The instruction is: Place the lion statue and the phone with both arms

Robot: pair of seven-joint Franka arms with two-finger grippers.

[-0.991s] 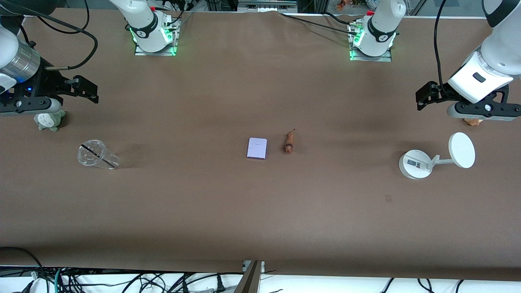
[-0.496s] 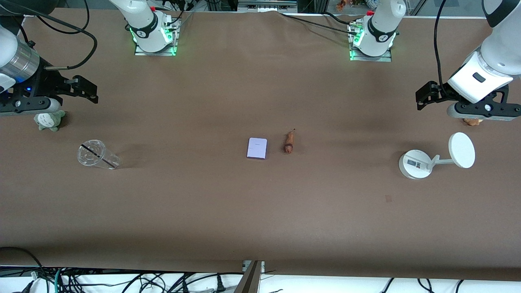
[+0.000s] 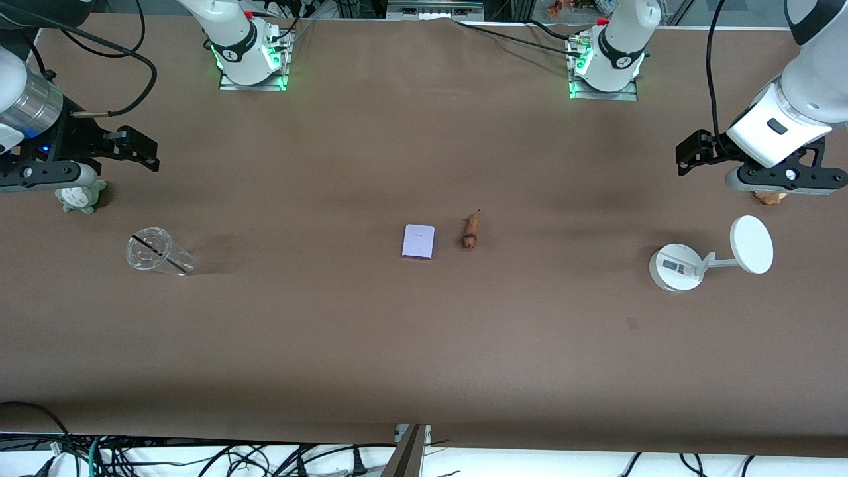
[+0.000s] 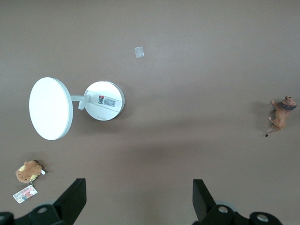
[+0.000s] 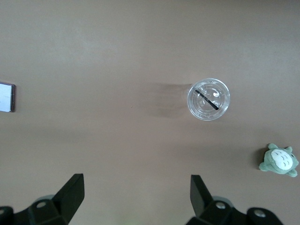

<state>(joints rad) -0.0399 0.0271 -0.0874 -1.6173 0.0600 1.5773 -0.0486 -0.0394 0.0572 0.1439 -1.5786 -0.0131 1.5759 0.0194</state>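
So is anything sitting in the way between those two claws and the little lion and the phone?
Nothing visible. The lion statue and phone lie mid-table on bare cloth. The open left gripper hangs by the white stand, the open right gripper by the grey-green plush.

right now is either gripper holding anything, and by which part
Nothing is held. The left gripper and right gripper are both open and empty; the phone and lion statue lie on the table.

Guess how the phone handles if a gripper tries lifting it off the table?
The phone lies flat on the table, so fingers likely get little edge to grip. It looks rigid and smooth-faced; it probably slides rather than tips if pushed.
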